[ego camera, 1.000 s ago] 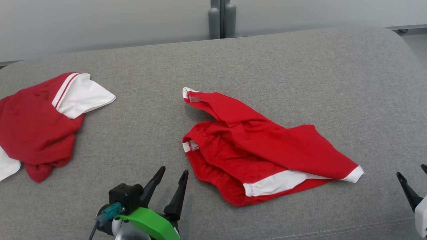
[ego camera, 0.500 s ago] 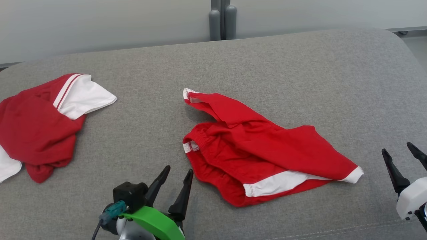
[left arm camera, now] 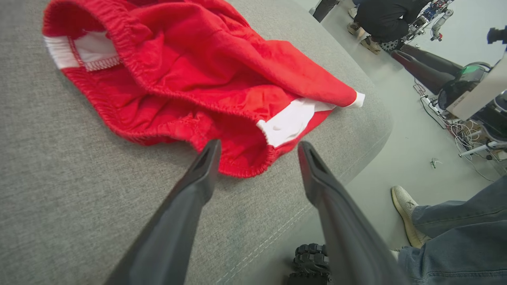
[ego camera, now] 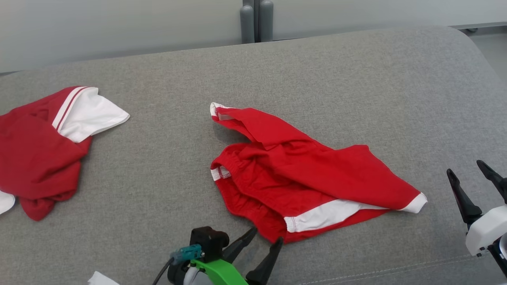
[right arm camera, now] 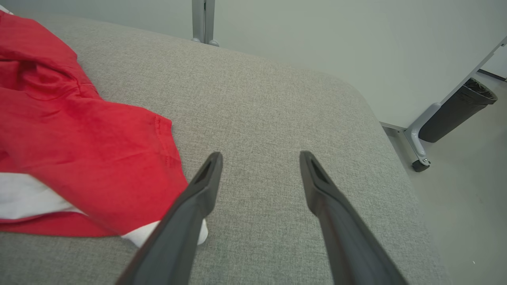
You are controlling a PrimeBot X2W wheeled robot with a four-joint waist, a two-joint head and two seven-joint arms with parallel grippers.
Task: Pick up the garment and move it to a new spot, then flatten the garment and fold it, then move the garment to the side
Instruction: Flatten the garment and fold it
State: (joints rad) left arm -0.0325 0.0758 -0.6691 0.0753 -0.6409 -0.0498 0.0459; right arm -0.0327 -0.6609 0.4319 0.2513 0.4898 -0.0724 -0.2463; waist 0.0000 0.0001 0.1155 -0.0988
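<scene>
in the head view the garment [ego camera: 309, 186] lay crumpled in the middle of the grey cushion [ego camera: 317, 79], its long axis running slantwise from a far tip on the left to a white-edged corner at the near right. the left gripper [ego camera: 266, 234] stood just beside its near hem, jaws apart and holding nothing, fingers pointing toward the red cloth. the right gripper [ego camera: 464, 167], spread and empty too, was to the right of the white corner, near but clearly apart. a second garment [ego camera: 39, 150] lay well apart at the far left. in the left wrist view the hem of the garment [left arm camera: 190, 75] sat directly ahead of the left gripper [left arm camera: 258, 145], at the fingertips; whether it touched one of them i could not tell. in the right wrist view the white corner of the garment [right arm camera: 79, 150] lay beside the finger on that view's left, off the line of the right gripper [right arm camera: 260, 155]. in my judgement the left arm was the nearer one for the pick.
</scene>
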